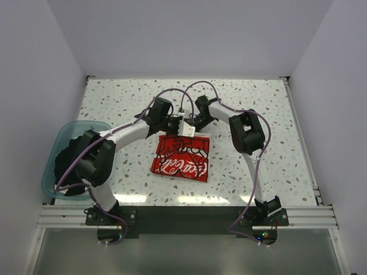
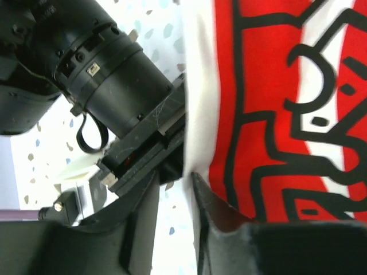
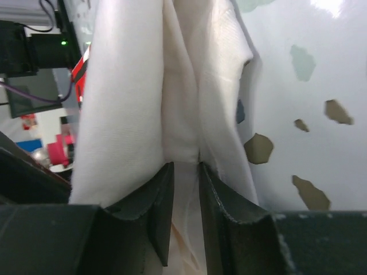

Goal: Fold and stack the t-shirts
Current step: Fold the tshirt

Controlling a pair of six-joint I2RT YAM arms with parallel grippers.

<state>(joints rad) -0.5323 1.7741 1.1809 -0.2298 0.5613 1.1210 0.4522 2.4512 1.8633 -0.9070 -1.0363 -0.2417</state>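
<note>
The folded white t-shirt [image 1: 180,160] lies mid-frame, both arms meeting at its upper edge; the left gripper [image 2: 174,183] stands narrowly parted beside the hem, the right gripper [image 3: 184,169] narrow around a fold, grip uncertain

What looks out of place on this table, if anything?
Two mild things. The folded white cloth t-shirt with the red print panel lies skewed, not square with the speckled table. The black cloth t-shirt sits crumpled in the translucent teal plastic tub at the left, unfolded. Nothing looks spilled or damaged.
</note>
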